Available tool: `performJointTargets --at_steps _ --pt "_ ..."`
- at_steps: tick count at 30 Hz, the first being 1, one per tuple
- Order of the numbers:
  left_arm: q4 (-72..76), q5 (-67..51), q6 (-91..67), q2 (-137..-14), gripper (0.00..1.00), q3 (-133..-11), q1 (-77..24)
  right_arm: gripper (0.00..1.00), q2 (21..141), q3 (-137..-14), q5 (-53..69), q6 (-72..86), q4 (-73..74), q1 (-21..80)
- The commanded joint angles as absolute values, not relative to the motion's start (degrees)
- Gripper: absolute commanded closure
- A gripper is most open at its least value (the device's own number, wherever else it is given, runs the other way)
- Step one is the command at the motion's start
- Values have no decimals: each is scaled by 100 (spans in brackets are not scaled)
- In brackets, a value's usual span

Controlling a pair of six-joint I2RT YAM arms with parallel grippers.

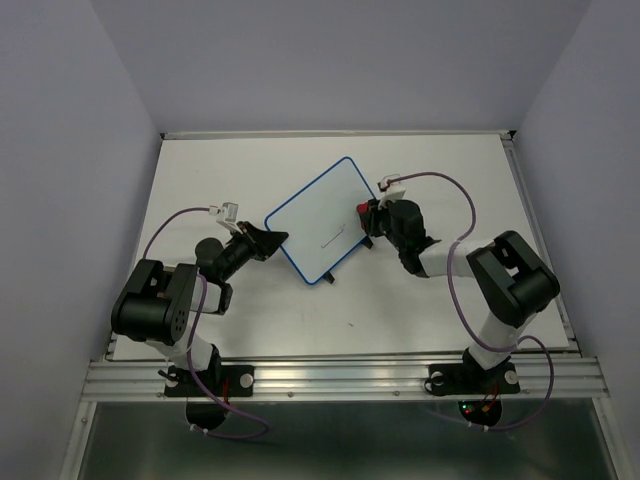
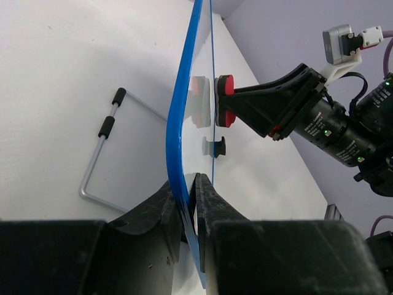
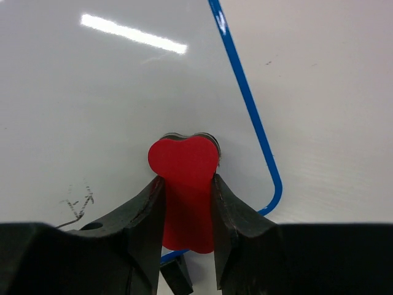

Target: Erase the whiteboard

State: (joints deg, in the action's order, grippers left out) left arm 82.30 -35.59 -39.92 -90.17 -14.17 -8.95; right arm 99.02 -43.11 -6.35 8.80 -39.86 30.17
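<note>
Two grippers share the whiteboard (image 1: 322, 205): left gripper (image 1: 279, 238) clamps its rim, right gripper (image 1: 368, 212) grips a red eraser (image 3: 184, 161), marks (image 1: 333, 239) lying just leftward.

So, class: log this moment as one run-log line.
left gripper: shut on whiteboard rim | right gripper: shut on red eraser | faint marks visible

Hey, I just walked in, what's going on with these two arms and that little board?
The left gripper is clamped on the blue rim of the whiteboard, steadying it. The right gripper holds a red eraser against the board's white face, near one rounded corner. A few faint black pen marks show beside the eraser, so the wiping is not finished.
</note>
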Motion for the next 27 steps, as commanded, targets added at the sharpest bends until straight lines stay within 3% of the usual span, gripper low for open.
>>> performJointTargets --at_steps 1,10,18,27 --pt "9193 -3507 -3410 -9176 100 -1362 -923 99 9896 -4254 -2 774 -4324 3076" --pt "9193 -3489 -3410 -9141 100 -1345 -923 99 10054 -4157 1212 387 -4403 3901" --pt "9220 -3489 -3410 -9141 100 -1336 -923 99 10292 -3982 1538 552 -4885 4676" --pt "9246 -3489 -3419 -9176 100 -1336 -923 99 10327 -3718 115 834 -5721 4343"
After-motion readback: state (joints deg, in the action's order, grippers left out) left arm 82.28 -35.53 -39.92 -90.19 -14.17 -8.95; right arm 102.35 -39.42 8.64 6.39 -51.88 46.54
